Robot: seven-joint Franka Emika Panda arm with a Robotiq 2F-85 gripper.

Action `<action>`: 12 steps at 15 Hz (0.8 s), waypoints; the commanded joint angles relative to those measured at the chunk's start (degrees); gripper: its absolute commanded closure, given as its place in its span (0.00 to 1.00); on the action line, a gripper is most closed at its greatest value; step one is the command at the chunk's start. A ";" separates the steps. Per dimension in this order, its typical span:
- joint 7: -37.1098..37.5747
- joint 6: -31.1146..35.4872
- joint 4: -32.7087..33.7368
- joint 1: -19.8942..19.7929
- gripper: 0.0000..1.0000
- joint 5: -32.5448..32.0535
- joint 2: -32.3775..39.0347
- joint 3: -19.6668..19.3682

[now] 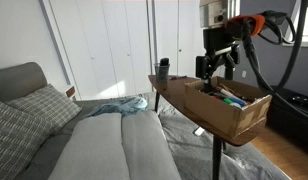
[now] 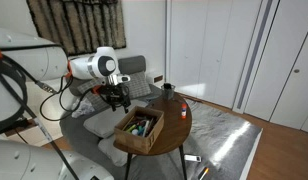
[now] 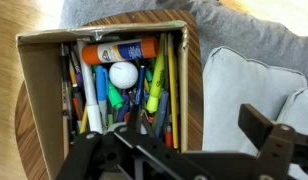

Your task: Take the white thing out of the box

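The gripper [image 1: 220, 66] hangs just above the box [image 1: 230, 118], which sits on the small table [image 1: 172, 86]. Its jaws are spread, ready to drop around something. In the wrist view the white thing [image 3: 122, 73] lies inside the box, just below the glue stick [image 3: 119, 50] and hemmed in by pens [image 3: 154, 90]. Because the clutter crowds it, I'd guess the jaws need to come straight down on either side of it.

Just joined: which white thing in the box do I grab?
The cardboard box on the wooden table holds pens and markers. Near its middle, beside the orange-capped glue stick, sits the white thing: the only round white shape among coloured sticks.
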 commanded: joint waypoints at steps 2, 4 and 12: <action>0.49 -0.10 0.11 1.07 0.00 -0.52 0.24 -0.89; 0.49 -0.10 0.11 1.07 0.00 -0.52 0.24 -0.89; -4.39 2.14 -4.00 0.10 0.00 2.75 -6.03 -9.17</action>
